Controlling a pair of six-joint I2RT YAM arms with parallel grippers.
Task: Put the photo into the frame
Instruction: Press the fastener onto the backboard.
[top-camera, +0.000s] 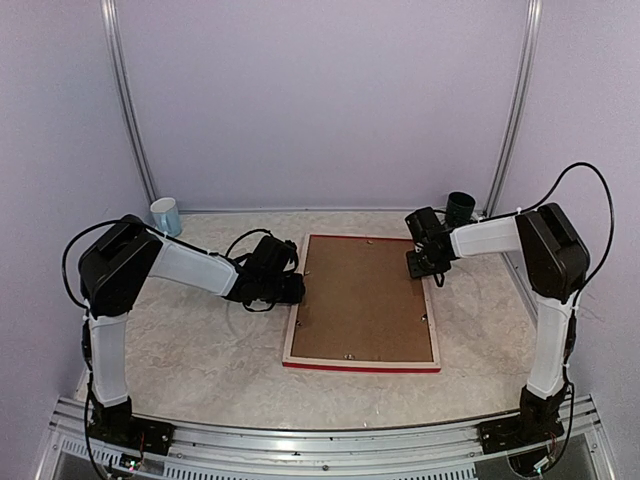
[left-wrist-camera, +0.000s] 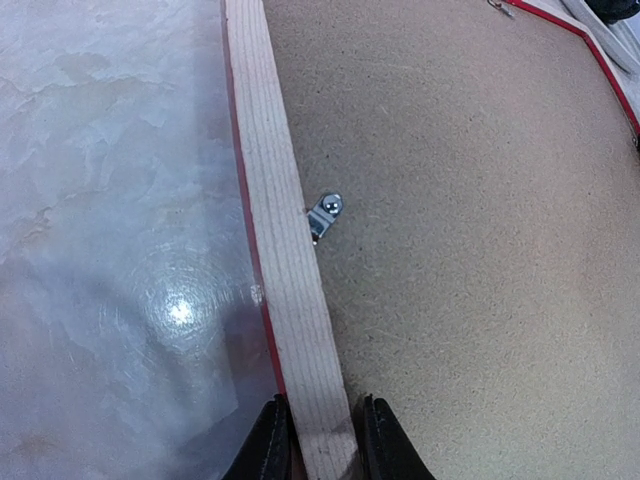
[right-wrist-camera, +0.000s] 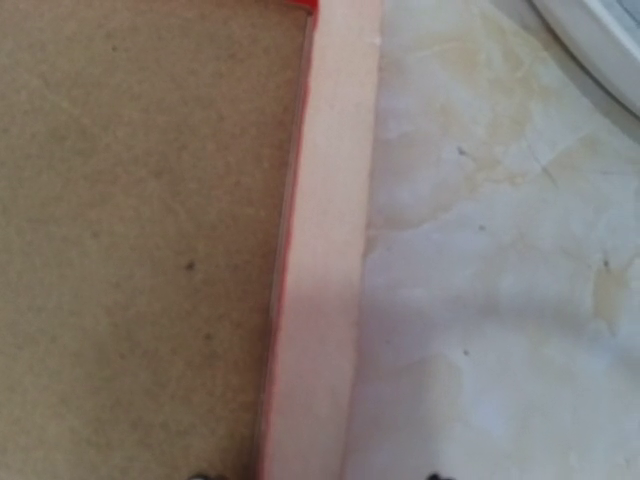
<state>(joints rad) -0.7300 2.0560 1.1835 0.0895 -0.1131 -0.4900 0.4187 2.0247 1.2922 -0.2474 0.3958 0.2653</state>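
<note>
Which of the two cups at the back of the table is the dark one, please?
The dark cup stands at back right; the white cup, at back left, is pale with a bluish tinge.

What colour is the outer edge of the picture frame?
Red; the frame shows it best in the left wrist view.

one tabletop (top-camera: 200, 340). one red frame (top-camera: 360, 366). one brown board (top-camera: 362, 300) inside the frame. two robot arms: the left arm (top-camera: 190, 268) and the right arm (top-camera: 485, 238). two claws: the left claw (top-camera: 296, 290) and the right claw (top-camera: 420, 262). two cups at the back: one white cup (top-camera: 165, 215) and one dark cup (top-camera: 460, 208). one small metal clip (left-wrist-camera: 327, 210) shows up close; any others are too small to count.
</note>
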